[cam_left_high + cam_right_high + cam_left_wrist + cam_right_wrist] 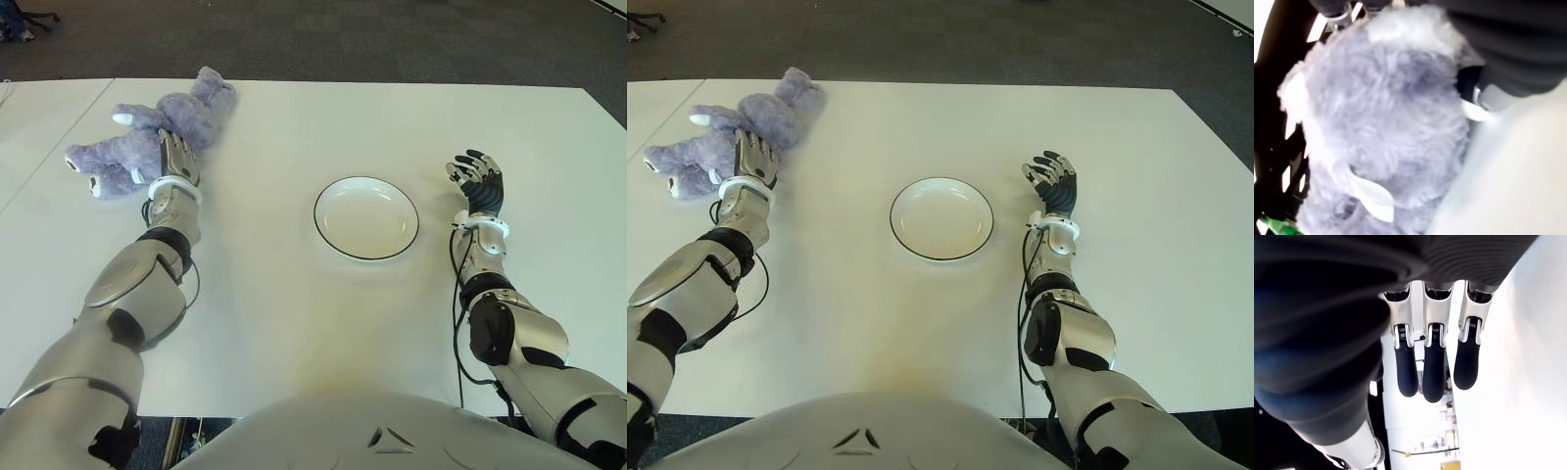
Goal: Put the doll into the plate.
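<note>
A fluffy lilac doll [118, 152] lies on its side at the far left of the white table [294, 323]. My left hand [179, 157] reaches over it from the near side, with its fingers stretched flat against the plush body and not closed round it. In the left wrist view the doll [1381, 112] fills the picture, right against the palm. A white plate [365, 217] with a thin dark rim sits bare at the table's middle, well to the right of the doll. To the right of the plate my right hand [477, 178] holds nothing, and its fingers [1433, 367] are spread.
A second white table [39, 127] adjoins on the left, with a seam between the two. Dark carpet [392, 39] lies beyond the far edge. A black cable [456, 294] runs along my right forearm.
</note>
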You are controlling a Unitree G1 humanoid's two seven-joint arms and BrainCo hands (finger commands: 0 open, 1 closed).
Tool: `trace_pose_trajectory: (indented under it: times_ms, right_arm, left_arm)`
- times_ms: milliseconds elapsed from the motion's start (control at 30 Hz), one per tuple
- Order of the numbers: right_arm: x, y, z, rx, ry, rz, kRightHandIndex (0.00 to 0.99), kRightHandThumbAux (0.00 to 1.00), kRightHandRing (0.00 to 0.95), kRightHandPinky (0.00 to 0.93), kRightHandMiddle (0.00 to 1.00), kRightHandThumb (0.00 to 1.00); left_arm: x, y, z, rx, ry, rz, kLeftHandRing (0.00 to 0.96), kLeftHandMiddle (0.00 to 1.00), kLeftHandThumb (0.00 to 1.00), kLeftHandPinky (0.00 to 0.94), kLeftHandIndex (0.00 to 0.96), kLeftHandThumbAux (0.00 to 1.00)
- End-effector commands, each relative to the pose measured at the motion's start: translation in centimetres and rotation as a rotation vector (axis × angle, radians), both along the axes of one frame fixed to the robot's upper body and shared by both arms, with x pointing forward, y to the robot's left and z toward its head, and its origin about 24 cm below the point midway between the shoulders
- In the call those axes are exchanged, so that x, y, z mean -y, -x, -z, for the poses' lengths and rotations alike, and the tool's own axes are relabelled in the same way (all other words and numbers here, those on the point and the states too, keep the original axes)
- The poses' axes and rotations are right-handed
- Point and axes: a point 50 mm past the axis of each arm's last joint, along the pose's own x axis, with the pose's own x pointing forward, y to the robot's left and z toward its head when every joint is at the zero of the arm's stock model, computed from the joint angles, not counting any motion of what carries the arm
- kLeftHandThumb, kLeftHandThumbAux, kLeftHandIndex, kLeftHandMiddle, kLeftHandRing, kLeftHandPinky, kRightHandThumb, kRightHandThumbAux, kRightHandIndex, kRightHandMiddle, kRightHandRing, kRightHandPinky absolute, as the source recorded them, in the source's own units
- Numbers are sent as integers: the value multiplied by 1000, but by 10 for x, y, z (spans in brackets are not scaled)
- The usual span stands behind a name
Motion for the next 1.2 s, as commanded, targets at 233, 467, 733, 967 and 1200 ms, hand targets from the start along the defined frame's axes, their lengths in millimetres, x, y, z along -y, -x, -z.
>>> trace_pose_trajectory:
  times_ms: [233,467,733,967,1200]
  right_arm:
    - [-14,78,98,-439,-197,45,265,886,381,404,349,242]
    - [-14,79,98,-441,-187,42,267,882,382,399,349,232]
    - [-14,78,98,-445,-180,41,268,876,370,386,341,225]
    - [-13,80,98,-452,-173,43,262,876,364,368,335,205]
    - [-13,80,98,-450,-176,43,266,879,365,380,337,209]
  left_arm:
    - [-22,32,38,-234,-86,-65,0,0,587,0,33,460]
    - [-23,32,37,-186,-24,-88,0,0,738,130,40,476]
    - [-23,32,35,-87,122,-92,479,423,1000,557,366,663]
    - [-17,30,35,88,420,-38,535,492,946,788,382,652]
    - [3,27,38,166,578,41,795,539,851,819,395,668]
